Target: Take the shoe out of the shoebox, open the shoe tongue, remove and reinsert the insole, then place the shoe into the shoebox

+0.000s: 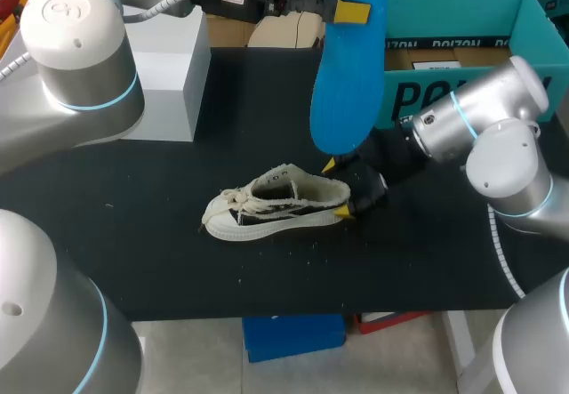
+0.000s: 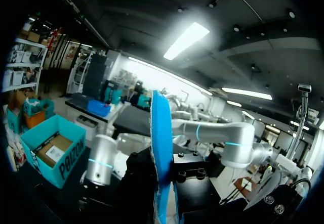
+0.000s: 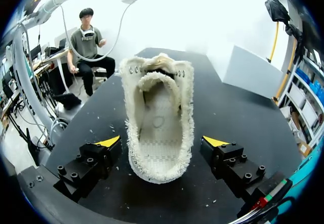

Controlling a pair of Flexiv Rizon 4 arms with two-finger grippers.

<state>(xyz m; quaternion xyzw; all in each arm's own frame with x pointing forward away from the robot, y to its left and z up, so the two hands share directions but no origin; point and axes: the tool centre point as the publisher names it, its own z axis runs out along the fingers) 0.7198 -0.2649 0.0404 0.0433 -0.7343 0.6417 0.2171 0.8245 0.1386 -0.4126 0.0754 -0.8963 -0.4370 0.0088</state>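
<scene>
A cream and black shoe [image 1: 276,203] lies on its sole in the middle of the black table [image 1: 133,234], toe toward my left. My right gripper [image 1: 338,189] stands open around the heel, and its yellow fingertips [image 3: 109,141] are apart from the shoe [image 3: 159,128] on both sides. The shoe's mouth is spread wide and its inside is bare. Above the shoe my left gripper [image 1: 349,10] is shut on a blue insole [image 1: 347,74], which hangs down on edge. In the left wrist view the insole [image 2: 161,148] runs straight out from between the fingers.
A teal shoebox [image 1: 533,20] stands open at the back right, behind my right arm. At the back left stands a white block [image 1: 173,74]. The shoebox [image 2: 30,140] also shows in the left wrist view, off to the insole's side.
</scene>
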